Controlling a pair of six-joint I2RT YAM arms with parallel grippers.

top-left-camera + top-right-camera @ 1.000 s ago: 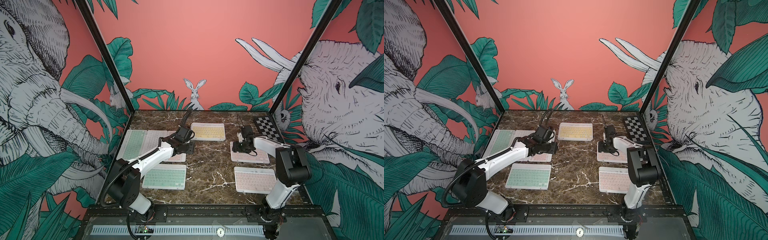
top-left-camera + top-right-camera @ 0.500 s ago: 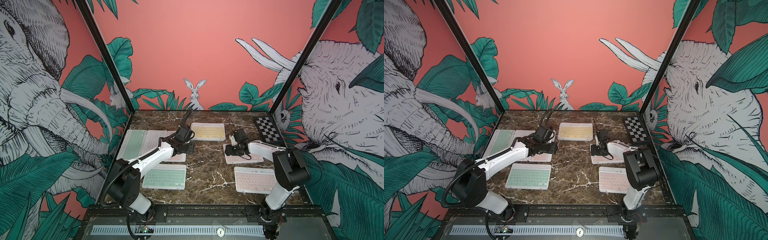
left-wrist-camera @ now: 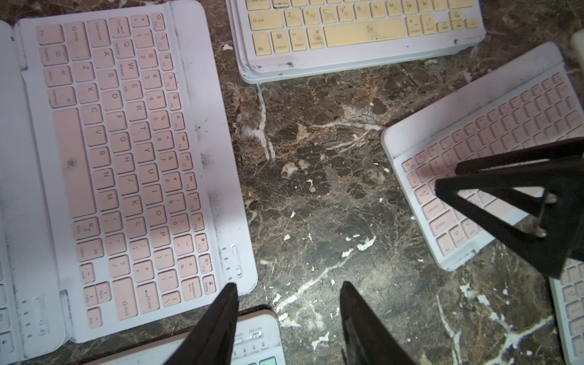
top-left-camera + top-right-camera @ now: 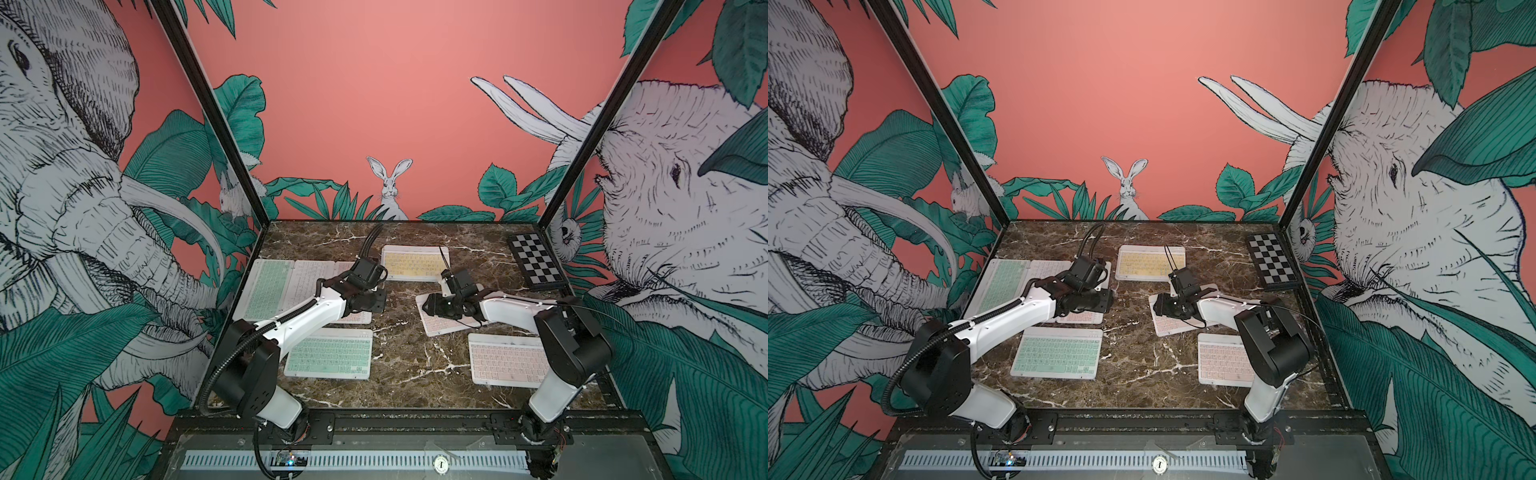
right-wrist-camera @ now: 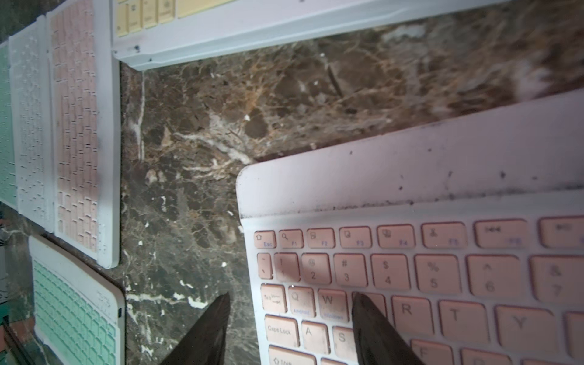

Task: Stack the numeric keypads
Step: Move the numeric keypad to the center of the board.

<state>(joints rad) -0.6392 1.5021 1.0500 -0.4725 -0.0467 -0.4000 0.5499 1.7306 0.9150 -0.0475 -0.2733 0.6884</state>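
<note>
Right wrist view: right gripper [image 5: 290, 295] straddles the short edge of the skewed pink keypad [image 5: 410, 268]. One finger [image 5: 376, 335] is over the keys and the other over bare marble, with the jaws wide and nothing clamped.
Left wrist view: left gripper [image 3: 289, 284] hangs over the table [image 3: 316, 189] beside a corner of the left-hand pink keypad [image 3: 126, 158]. Its jaws are parted and marble and a corner of the mint keypad show between them.
Keypads: they lie flat on the table, the yellow keypad [image 4: 415, 262] at the back, the mint keypad [image 4: 330, 353] and front pink keypad [image 4: 505, 363] nearer. A row of keypads [image 4: 270, 286] runs along the left wall. The yellow one's edge looks doubled, perhaps two deep.
Risk, slip: the thin frame sits flush on the marble, so a finger may skid across the keys or shove the keypad further askew instead of lifting it.
Risk, collision: the grippers are near each other at mid-table, and crossing paths could knock them together.
Containers: none in view. The checkered board [image 4: 536, 259] carries nothing.
</note>
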